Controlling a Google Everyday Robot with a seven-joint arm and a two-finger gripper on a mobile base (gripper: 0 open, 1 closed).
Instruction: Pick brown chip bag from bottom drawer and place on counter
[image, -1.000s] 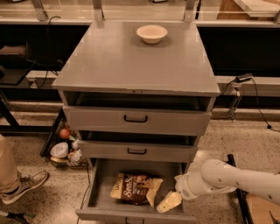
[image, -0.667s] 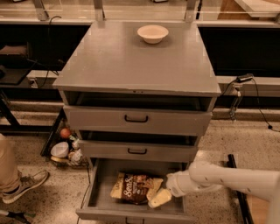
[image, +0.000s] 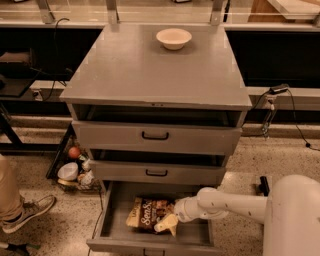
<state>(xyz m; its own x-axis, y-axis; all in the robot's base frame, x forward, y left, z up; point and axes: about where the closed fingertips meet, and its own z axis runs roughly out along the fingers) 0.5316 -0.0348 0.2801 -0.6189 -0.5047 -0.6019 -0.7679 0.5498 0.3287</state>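
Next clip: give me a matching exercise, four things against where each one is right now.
Things:
1 chip bag
2 bowl
3 hand
4 shoe

Places:
A on the counter
B on the ground left of the cabinet
C flat inside the bottom drawer
D low over the drawer's floor, at the bag's right end

Pairs: 1-C, 2-A, 3-D, 4-B

White lettering on the brown chip bag (image: 147, 212) — perhaps "Sen…" (hardly legible), gripper (image: 167, 225) at its right edge
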